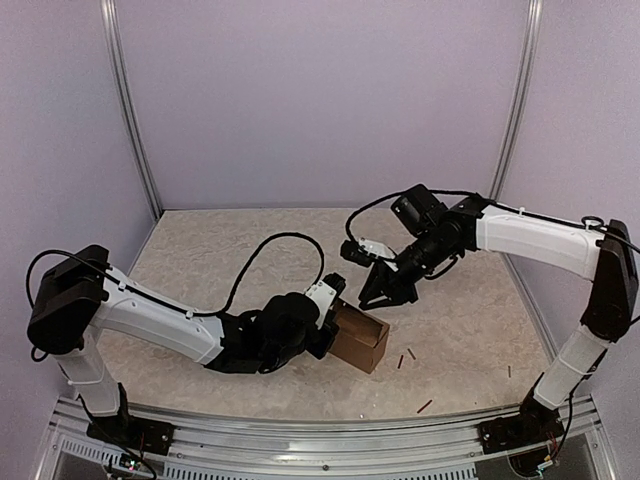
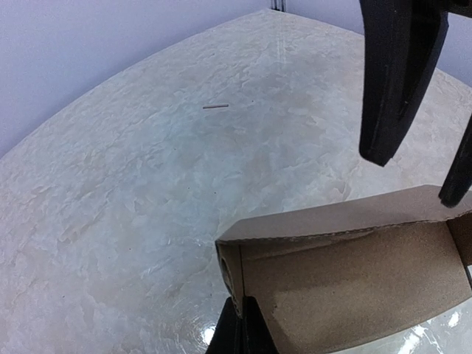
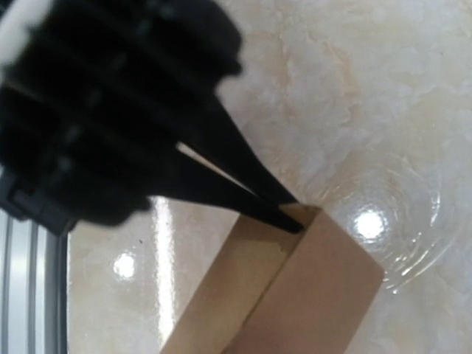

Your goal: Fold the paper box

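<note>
The paper box [image 1: 362, 340] is plain brown cardboard, erected into a small rectangular shape and resting on the table just right of the left arm. My left gripper [image 1: 333, 334] is shut on the box's left end wall. In the left wrist view, the left gripper [image 2: 245, 326] pinches that wall's edge at the corner of the box [image 2: 354, 273]. My right gripper [image 1: 388, 302] hovers over the box's far right side, jaws apart. One of its fingers [image 2: 398, 74] hangs above the box and the other is above the top edge. The right wrist view shows the box [image 3: 295, 295] with the left gripper [image 3: 293, 214] at its corner.
Several tiny dark sticks [image 1: 411, 354] lie on the table right of the box, and one more [image 2: 215, 107] lies farther off. A metal rail [image 1: 300, 430] runs along the near edge. Lilac walls close the back and sides. The left arm's cable [image 1: 270, 245] loops over the table.
</note>
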